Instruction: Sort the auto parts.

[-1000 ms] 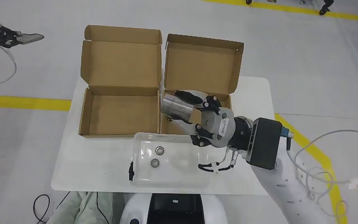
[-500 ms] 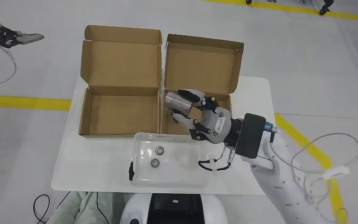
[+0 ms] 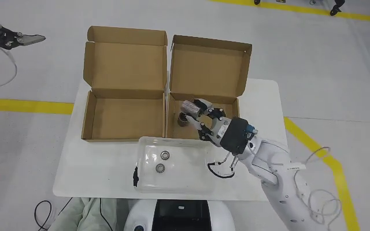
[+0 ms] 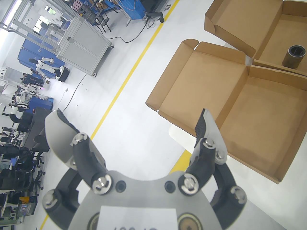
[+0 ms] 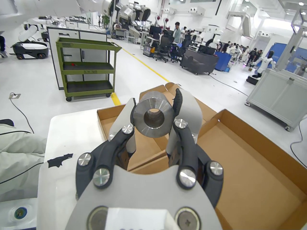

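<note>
Right hand (image 5: 155,102) is clamped on a steel sleeve (image 5: 153,118), over the right cardboard box (image 3: 208,69) at the far edge of the surface (image 3: 260,115). A dark sleeve (image 4: 293,55) stands upright in that box. Left hand (image 4: 130,116) spread wide, empty, beyond the surface's left edge.

Worktop (image 3: 260,104): plain white.
Left box (image 3: 121,118) and right box (image 3: 208,66): unprinted brown cardboard, inside and out.
Metal sleeve (image 5: 140,120): bright silver-grey, with a darker bore.
Cylinder (image 4: 293,55) in the right box: near-black with a dull sheen.
Tray (image 3: 191,173): colourless and transparent. The two bearings (image 3: 166,155) in it are silver with dark centres.
Right gripper (image 5: 155,102) and left gripper (image 4: 131,116) alike: white finger shells, black pads and links, grey metal plate, silver screws.
Floor (image 3: 324,52): pale grey, crossed by a yellow line (image 3: 34,105).
Cart (image 5: 84,68): olive green.
</note>
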`<state>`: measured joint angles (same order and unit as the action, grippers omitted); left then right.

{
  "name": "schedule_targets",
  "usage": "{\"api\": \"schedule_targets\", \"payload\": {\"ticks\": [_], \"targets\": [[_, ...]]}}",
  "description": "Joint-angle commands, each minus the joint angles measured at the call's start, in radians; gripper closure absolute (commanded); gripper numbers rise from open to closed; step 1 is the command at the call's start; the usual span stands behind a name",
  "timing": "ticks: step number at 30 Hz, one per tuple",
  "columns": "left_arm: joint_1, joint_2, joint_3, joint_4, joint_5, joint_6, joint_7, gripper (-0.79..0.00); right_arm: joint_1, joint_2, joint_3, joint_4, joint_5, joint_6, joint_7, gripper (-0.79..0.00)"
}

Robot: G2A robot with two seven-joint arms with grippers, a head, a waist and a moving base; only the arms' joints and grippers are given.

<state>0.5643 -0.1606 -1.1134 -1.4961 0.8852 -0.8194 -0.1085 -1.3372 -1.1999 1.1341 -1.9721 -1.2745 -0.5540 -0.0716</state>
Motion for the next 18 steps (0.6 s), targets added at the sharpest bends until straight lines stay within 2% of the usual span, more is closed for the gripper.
{"api": "schedule_targets", "payload": {"ticks": [1, 9, 18], "targets": [[0.000, 0.000, 0.000, 0.000, 0.000, 0.000, 0.000, -0.785, -0.012, 0.001, 0.006, 0.017, -0.012, 0.021, 0.023, 0.000], [0.000, 0.000, 0.000, 0.000, 0.000, 0.000, 0.000, -0.785, -0.056, 0.005, 0.023, 0.064, -0.039, 0.113, 0.148, 0.000], [0.000, 0.000, 0.000, 0.000, 0.000, 0.000, 0.000, -0.785, -0.022, 0.000, 0.004, 0.126, 0.000, 0.175, 0.401, 0.000]]}}
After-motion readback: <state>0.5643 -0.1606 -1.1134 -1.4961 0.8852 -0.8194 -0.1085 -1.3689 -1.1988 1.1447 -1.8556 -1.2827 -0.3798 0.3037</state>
